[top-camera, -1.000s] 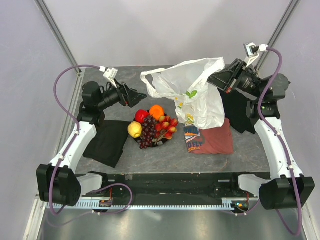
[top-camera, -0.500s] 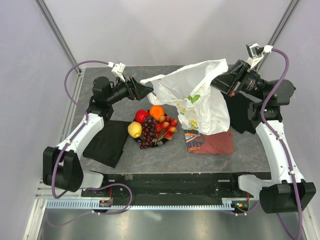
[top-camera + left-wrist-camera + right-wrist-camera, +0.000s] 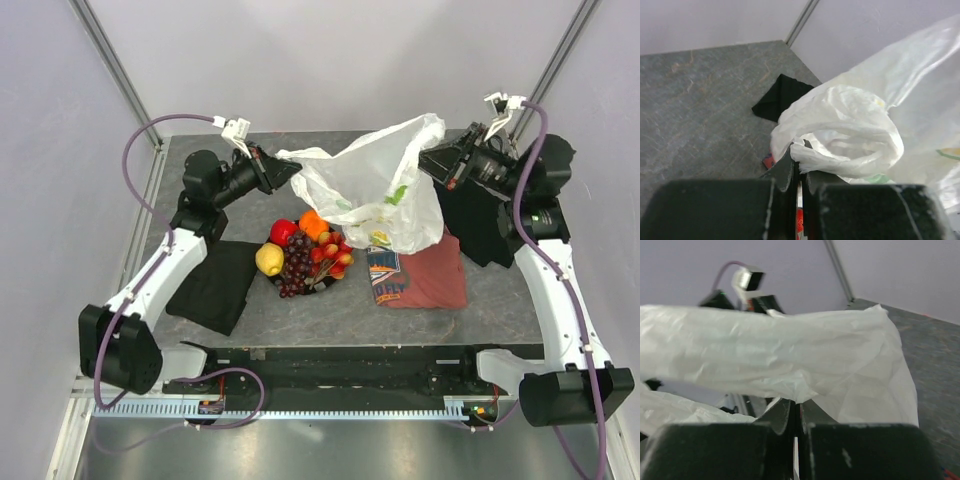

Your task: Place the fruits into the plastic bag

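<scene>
The plastic bag (image 3: 375, 190), white with citrus prints, hangs stretched between both arms above the table. My left gripper (image 3: 283, 168) is shut on the bag's left handle loop (image 3: 840, 150). My right gripper (image 3: 428, 160) is shut on the bag's right edge (image 3: 805, 385). The fruits lie together below the bag's left side: a red apple (image 3: 283, 232), an orange (image 3: 312, 224), a yellow lemon (image 3: 269, 259), a dark grape bunch (image 3: 297, 264) and several small red-yellow fruits (image 3: 333, 256).
A black cloth (image 3: 213, 284) lies at the left front. A red printed T-shirt (image 3: 418, 278) lies under the bag at the right. Another black cloth (image 3: 482, 225) sits by the right arm, also visible from the left wrist (image 3: 782, 97).
My left gripper moved up to the bag's left handle and shut on it. The right gripper lowered and shifted slightly, and the bag now hangs stretched between both.
</scene>
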